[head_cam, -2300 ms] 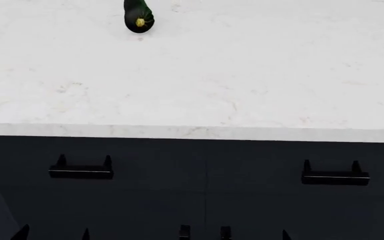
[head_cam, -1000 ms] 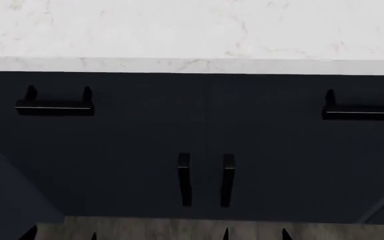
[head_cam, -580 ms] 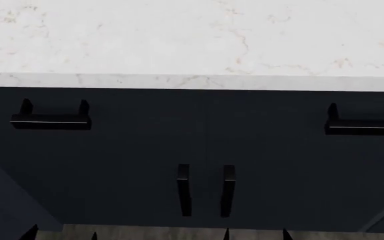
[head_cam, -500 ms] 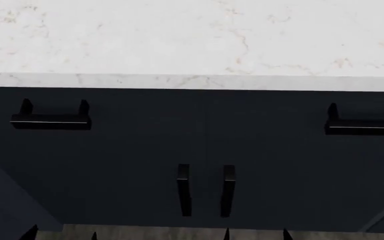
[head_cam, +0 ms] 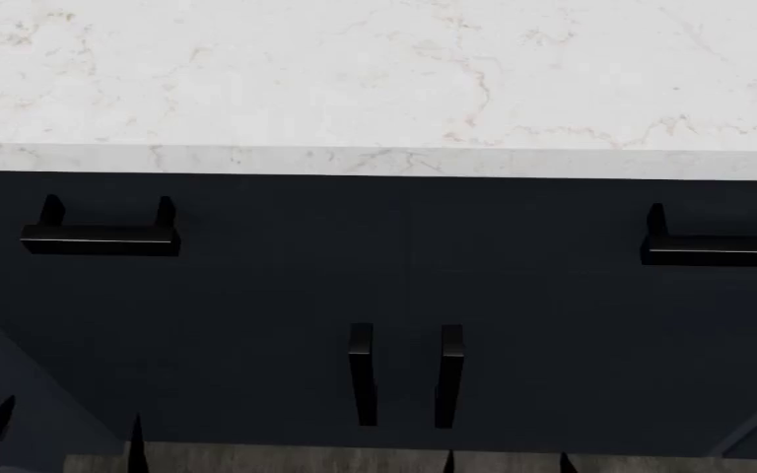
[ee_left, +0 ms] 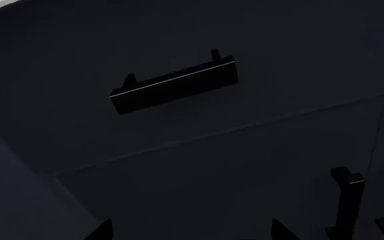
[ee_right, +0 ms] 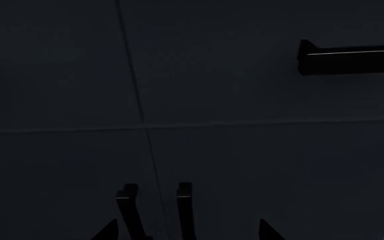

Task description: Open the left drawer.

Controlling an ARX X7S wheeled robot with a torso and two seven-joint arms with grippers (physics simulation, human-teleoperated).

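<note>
The left drawer [head_cam: 240,212] is a dark navy flat front under the white countertop, shut flush, with a short black bar handle [head_cam: 100,239]. In the left wrist view the drawer front [ee_left: 259,45] and its handle [ee_left: 173,87] lie ahead of the jaws. My left gripper [head_cam: 63,445] is open and empty, below and a little left of that handle and apart from it; its two tips frame empty space in the left wrist view [ee_left: 190,232]. My right gripper [head_cam: 507,463] is open and empty, low at the cabinet doors; it also shows in the right wrist view [ee_right: 187,232].
The twin right drawer's handle [head_cam: 721,248] sits at the far right and shows in the right wrist view [ee_right: 352,57]. Two vertical black door handles [head_cam: 405,374] stand at centre below the drawers. The white marble countertop [head_cam: 378,89] overhangs above. Grey floor shows at the bottom.
The head view dropped from the countertop to the cabinet front, then settled. In the last half second my left gripper's tips have risen and shifted left, toward the left handle. The drawer stays shut.
</note>
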